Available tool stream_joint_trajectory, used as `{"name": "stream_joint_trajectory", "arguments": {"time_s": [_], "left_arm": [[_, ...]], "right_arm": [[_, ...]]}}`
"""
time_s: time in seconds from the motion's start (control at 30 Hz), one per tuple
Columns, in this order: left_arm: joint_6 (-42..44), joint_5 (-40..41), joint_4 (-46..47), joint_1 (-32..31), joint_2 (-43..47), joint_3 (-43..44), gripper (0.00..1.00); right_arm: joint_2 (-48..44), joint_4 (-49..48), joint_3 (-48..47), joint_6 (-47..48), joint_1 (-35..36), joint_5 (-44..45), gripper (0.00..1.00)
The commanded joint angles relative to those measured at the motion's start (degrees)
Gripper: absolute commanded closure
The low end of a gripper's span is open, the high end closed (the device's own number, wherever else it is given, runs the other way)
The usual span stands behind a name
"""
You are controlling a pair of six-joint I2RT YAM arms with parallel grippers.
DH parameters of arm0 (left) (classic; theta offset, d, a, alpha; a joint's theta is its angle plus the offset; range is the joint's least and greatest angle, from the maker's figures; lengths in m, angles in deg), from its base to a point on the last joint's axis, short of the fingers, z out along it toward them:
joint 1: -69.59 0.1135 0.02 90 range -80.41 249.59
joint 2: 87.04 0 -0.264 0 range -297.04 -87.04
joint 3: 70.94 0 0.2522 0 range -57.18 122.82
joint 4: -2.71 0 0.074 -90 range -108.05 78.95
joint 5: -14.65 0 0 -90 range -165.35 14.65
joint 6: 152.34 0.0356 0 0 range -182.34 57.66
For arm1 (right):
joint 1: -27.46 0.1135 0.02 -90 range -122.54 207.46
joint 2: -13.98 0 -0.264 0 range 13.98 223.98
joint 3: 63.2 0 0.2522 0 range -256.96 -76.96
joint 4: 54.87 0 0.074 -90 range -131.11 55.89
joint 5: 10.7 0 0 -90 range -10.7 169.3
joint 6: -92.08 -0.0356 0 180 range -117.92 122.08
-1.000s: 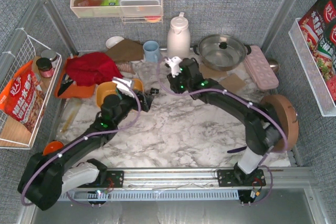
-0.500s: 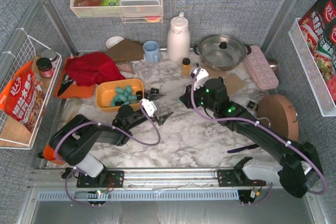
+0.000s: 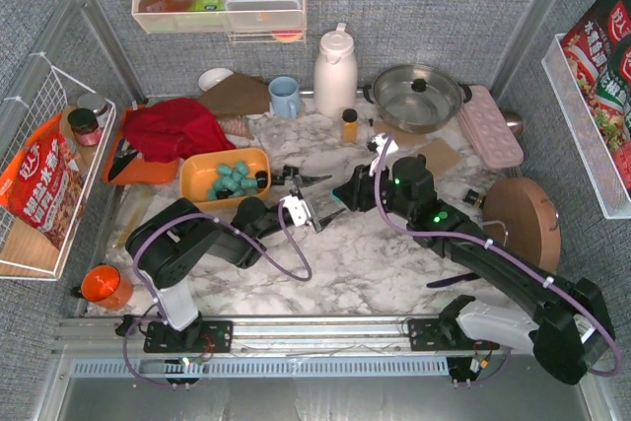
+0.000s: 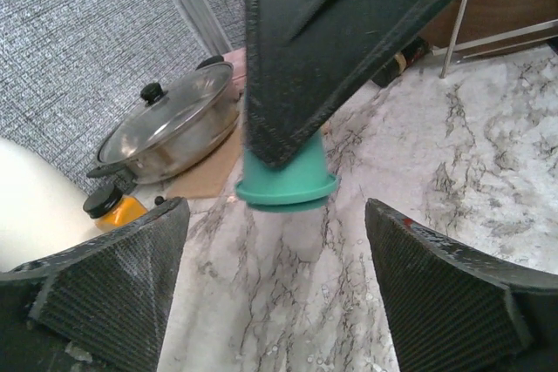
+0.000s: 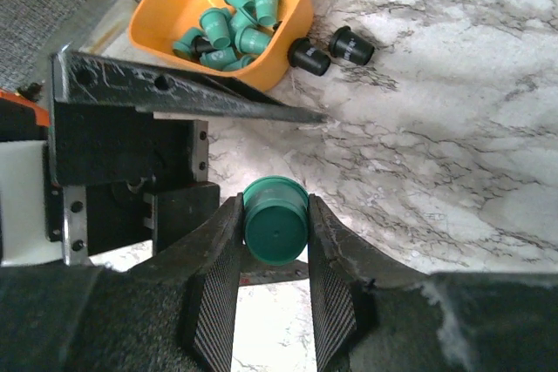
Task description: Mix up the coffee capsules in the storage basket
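Reaching closer — left hand (image 3: 328, 216) now flanks right hand's (image 5: 275, 213) gripped capsule (image 5: 275, 234).

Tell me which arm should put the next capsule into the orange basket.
Left, probably: the right jaws grip a teal capsule, while the left jaws stand open and empty. The storage basket lies close by.

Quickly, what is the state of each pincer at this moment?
Left pincer: open, holding nothing.
Right pincer: closed on a teal-green cup-shaped coffee capsule.
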Motion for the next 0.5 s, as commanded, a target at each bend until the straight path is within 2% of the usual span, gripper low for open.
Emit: {"name": "stream_joint_trajectory", "arguments": {"time_s": [0.0,0.47], "left_arm": [[2.14,0.44,1.79,-0.96,-0.61,0.93,0.13],[3.41,2.79,1.00,-2.49,0.24,0.63,0.20]], "right_arm": [[0.57,-4.67,0.07,-2.50,0.22,-1.35,0.90],[2.55,-6.57,0.26,-4.71,0.72,-2.38,0.88]]}}
